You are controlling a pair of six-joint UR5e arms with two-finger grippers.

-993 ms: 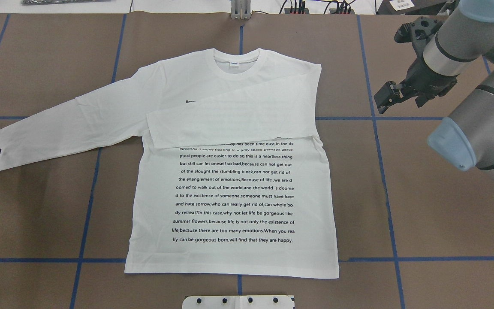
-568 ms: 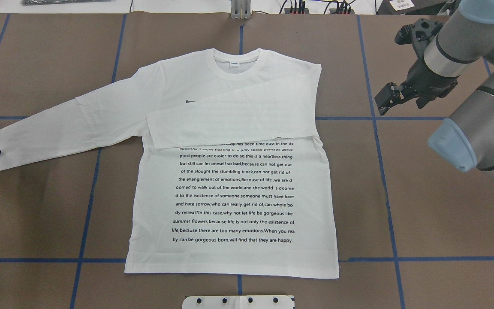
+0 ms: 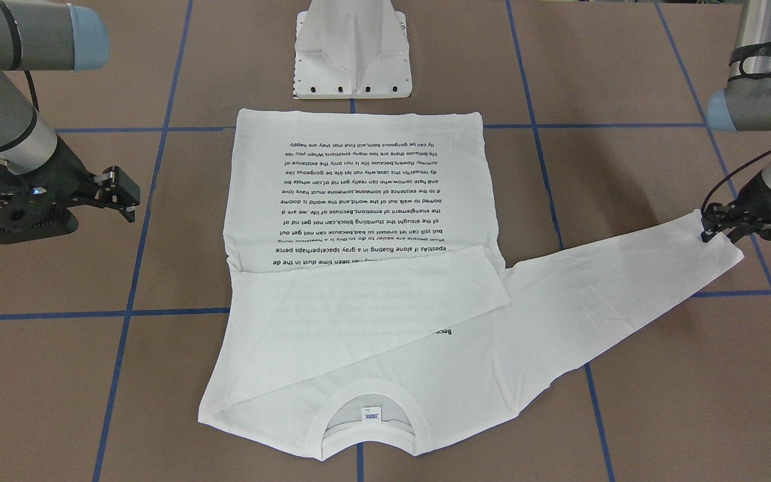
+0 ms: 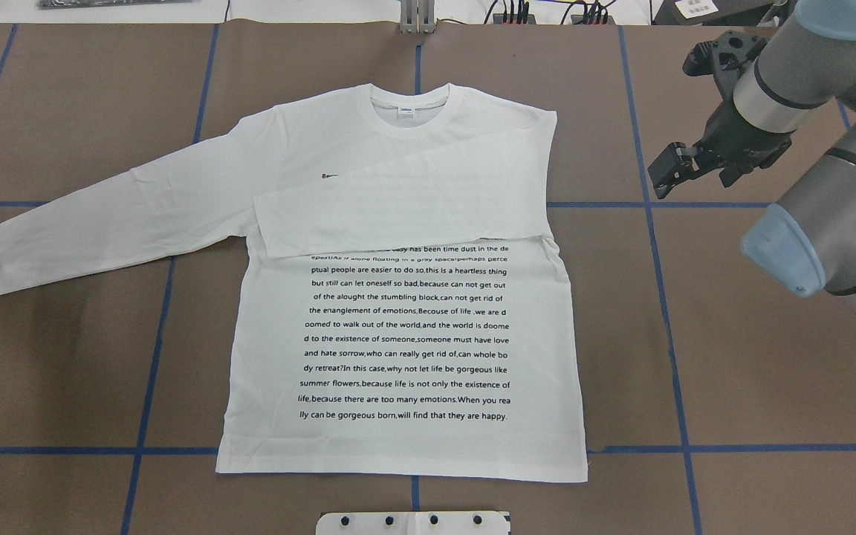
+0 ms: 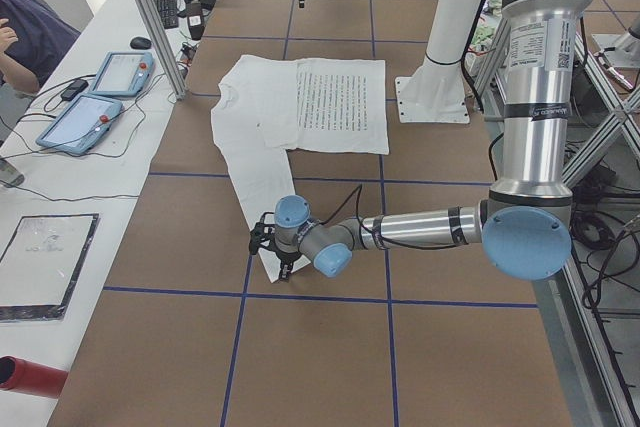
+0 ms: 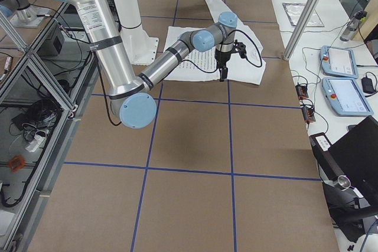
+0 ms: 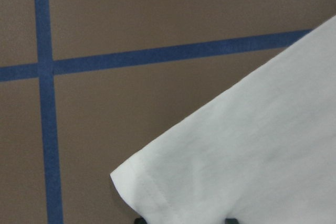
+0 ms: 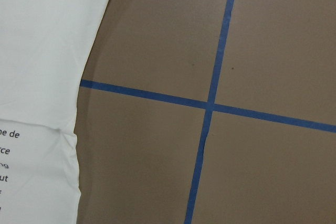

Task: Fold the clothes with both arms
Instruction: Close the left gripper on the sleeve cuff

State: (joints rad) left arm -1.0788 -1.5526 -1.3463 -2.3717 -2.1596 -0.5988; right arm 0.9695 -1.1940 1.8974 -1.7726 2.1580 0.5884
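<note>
Left hand (image 3: 710,229) closing on cuff (image 3: 728,253).

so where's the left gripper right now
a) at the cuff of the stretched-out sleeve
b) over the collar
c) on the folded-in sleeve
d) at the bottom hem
a: in the front-facing view the left gripper is right at the cuff of the sleeve that lies stretched out flat on the table.
</note>
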